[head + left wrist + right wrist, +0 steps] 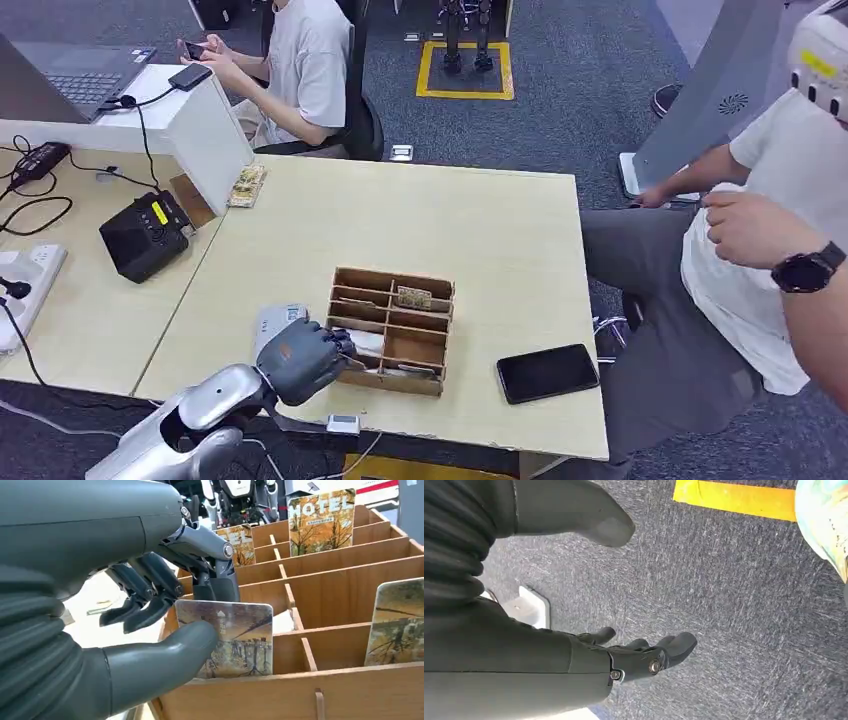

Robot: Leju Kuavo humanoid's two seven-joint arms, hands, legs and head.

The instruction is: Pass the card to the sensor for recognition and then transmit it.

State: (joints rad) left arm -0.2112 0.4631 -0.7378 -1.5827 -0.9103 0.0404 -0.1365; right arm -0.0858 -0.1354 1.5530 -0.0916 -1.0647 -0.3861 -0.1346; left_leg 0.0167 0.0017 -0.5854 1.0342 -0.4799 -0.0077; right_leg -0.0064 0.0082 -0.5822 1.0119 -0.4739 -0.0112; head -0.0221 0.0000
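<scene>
Low in the head view, on the wooden table (pixel 480 230), stands the divided box (pixel 392 330). At its left edge the left hand (pixel 300 358) pinches a card (pixel 235 637). The right hand (pixel 644 655) hangs over carpet, fingers apart, holding nothing.

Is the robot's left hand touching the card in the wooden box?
Touching. The left wrist view shows the left hand pinching the card, its thumb pressed on the card's face and fingers behind it, in the wooden box.

Matt grey plastic left hand (pixel 150 630) pinches glossy printed card (pixel 235 640); raw wooden organizer (pixel 392 330) on smooth pale counter (pixel 400 220); rough carpet floor (pixel 734 580).
</scene>
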